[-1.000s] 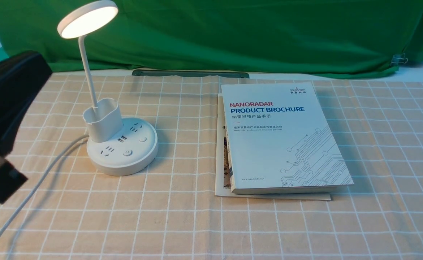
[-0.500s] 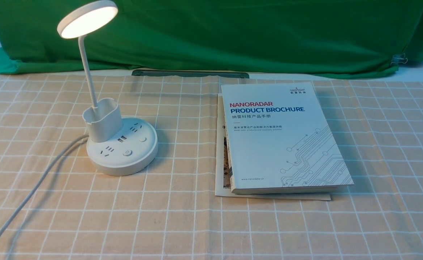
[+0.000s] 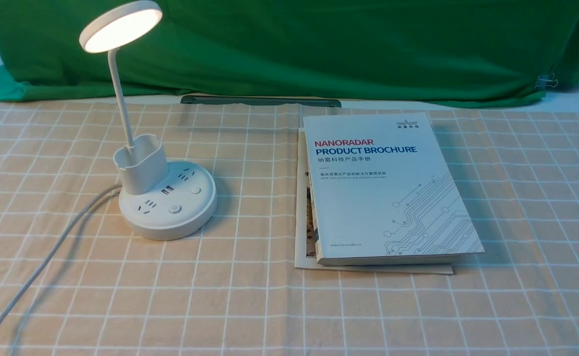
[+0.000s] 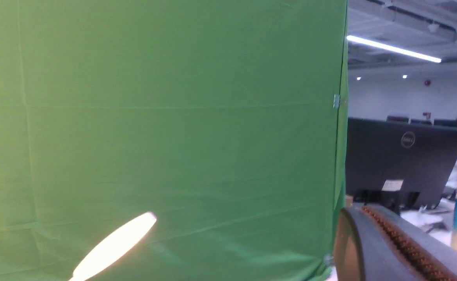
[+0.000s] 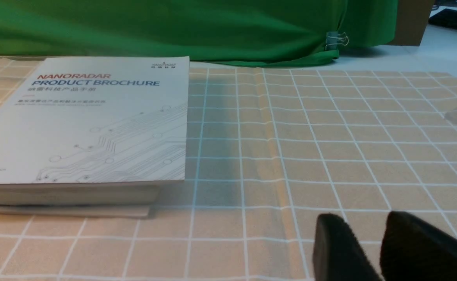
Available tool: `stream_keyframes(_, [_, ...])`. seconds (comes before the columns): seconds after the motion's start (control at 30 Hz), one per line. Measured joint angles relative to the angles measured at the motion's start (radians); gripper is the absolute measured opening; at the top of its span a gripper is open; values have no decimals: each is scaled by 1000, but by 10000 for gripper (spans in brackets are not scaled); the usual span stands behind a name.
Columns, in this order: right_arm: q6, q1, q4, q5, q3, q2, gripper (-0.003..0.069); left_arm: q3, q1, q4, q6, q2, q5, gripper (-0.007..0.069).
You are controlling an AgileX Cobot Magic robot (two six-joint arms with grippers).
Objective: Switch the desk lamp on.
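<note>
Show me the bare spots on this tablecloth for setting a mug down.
Free: the wide strip along the near edge, in front of the desk lamp and brochure; the right side beyond the brochure; the lane between lamp base and brochure. Crowded: left of the lamp, where its cord trails toward the near-left corner.

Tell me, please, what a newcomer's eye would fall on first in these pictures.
The glowing disc head of the desk lamp, which stands at the left of the checked tablecloth, draws the eye first. Next come the white NANORADAR brochure, lying flat to the lamp's right, and the green cloth hung behind it all.
</note>
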Motion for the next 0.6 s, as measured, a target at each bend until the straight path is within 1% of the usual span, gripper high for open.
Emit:
stream_keyframes(0.1, [0,0,0,0,0,0,241,73,35,38,-34,-56,-1,1])
stream_keyframes(0.17, [0,0,0,0,0,0,241,136,92,42,-91,-107,-2,1])
stream_keyframes(0.23, [0,0,0,0,0,0,241,181,134,43,-112,-144,-2,1])
stream_keyframes(0.27, [0,0,0,0,0,0,241,239,189,43,-130,-189,1,1])
stream_keyframes(0.4, [0,0,0,0,0,0,241,346,332,30,-141,-301,4,1])
stream_keyframes(0.43, [0,0,0,0,0,0,241,383,388,23,-146,-322,7,1])
stream_keyframes(0.5, [0,0,0,0,0,0,241,402,412,15,-148,-325,8,1])
stream_keyframes(0.53, [0,0,0,0,0,0,241,439,460,3,-149,-328,17,1])
stream_keyframes(0.57, [0,0,0,0,0,0,241,451,480,-4,-149,-328,27,1])
stream_keyframes(0.6, [0,0,0,0,0,0,241,451,482,-4,-149,-328,34,1])
